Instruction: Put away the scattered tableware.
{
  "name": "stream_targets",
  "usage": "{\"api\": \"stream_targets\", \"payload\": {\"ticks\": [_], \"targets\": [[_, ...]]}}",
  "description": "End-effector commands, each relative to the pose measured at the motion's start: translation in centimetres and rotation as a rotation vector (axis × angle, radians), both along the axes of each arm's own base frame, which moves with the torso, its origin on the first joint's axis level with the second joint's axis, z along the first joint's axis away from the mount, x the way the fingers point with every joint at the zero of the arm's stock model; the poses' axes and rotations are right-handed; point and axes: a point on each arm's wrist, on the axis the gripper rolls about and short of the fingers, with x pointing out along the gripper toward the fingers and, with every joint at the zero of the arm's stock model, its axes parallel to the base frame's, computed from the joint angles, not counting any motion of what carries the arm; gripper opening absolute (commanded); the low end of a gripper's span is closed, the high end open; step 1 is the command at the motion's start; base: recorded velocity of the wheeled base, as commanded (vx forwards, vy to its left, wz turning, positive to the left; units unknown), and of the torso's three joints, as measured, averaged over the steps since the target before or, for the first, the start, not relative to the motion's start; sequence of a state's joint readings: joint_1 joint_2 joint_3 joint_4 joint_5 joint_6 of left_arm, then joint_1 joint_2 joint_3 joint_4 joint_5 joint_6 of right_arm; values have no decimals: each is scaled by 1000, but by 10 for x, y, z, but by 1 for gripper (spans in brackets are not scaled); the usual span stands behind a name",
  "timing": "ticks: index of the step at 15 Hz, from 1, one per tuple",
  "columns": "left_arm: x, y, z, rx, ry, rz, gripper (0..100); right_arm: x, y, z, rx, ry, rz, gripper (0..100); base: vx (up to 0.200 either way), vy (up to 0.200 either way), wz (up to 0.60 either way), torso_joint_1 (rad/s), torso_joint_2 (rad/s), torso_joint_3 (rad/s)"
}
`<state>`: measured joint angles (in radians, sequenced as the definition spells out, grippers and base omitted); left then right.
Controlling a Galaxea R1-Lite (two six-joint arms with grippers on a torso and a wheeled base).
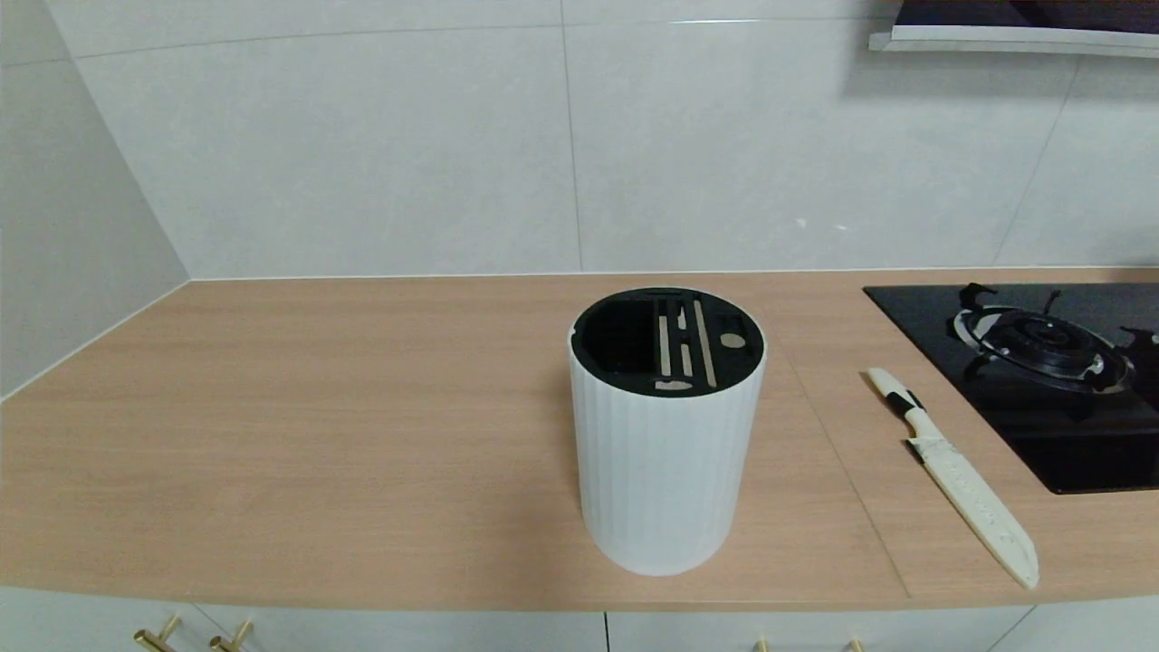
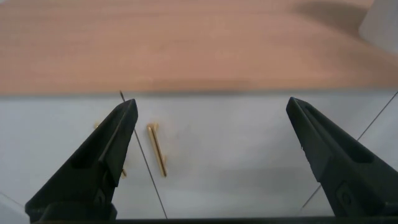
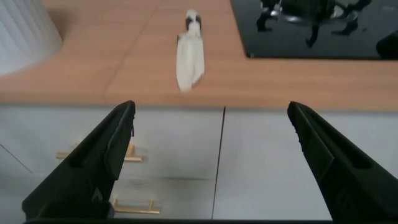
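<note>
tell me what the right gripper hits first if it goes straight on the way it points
Likely the white cabinet front just below the countertop, though depth is unclear. The open right gripper aims lower than the knife, which lies on the countertop beyond.

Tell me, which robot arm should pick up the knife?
Probably the right. The knife lies on the counter to the right of the white holder, beside the stove, and the open right gripper faces it. The open left gripper faces cabinet handles farther left.
</note>
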<state>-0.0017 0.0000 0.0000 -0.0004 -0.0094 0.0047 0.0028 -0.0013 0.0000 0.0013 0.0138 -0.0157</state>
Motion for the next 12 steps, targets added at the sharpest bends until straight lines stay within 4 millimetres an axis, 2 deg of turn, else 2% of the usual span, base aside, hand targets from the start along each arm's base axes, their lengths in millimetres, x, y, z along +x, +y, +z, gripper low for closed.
{"api": "stream_targets", "payload": {"ticks": [1,12], "targets": [[0,0,0,0,0,-1,100,0,0,0,-1,2,0,100,0,0,0,232,-520,-290],[0,0,0,0,0,0,100,0,0,0,-1,2,0,100,0,0,0,265,-562,-294]]}}
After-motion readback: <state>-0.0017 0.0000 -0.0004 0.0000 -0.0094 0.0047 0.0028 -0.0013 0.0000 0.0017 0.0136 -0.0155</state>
